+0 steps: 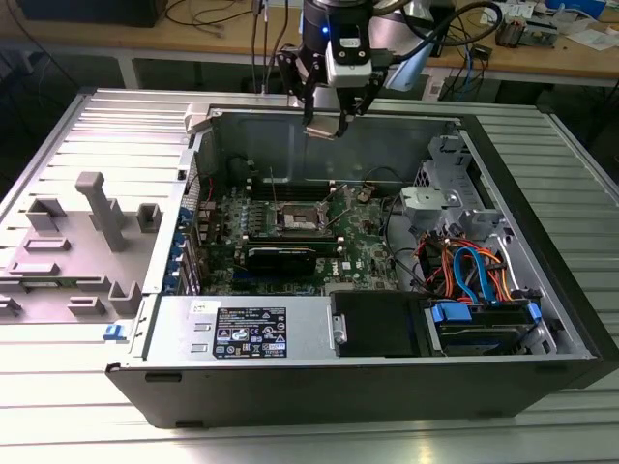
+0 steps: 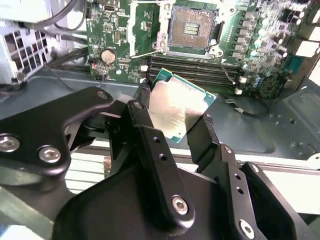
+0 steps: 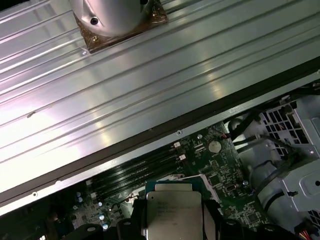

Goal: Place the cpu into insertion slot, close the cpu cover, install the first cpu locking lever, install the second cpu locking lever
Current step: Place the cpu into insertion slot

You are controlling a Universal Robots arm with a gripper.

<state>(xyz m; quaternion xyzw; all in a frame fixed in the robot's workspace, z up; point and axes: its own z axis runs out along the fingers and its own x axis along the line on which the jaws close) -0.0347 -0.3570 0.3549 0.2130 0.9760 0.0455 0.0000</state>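
Observation:
My gripper (image 1: 327, 124) hangs above the open computer case near its far wall, shut on the cpu (image 2: 175, 105), a flat square chip with a silver-grey top and green edge. Both wrist views show the cpu (image 3: 172, 210) clamped by its edges between the two black fingers (image 2: 142, 117). The insertion slot (image 1: 298, 218) lies on the green motherboard below and nearer the camera than the gripper, its dark contact field (image 2: 192, 27) uncovered. Two thin wire locking levers (image 2: 150, 53) stand swung away from the slot's sides. I cannot make out the cpu cover.
Long black memory slots (image 2: 192, 70) run beside the slot, and a black expansion card (image 1: 280, 256) sits just in front of it. A drive cage with orange and blue cables (image 1: 474, 275) fills the exterior view's right. A grey fixture tray (image 1: 77, 242) lies outside the case on the left.

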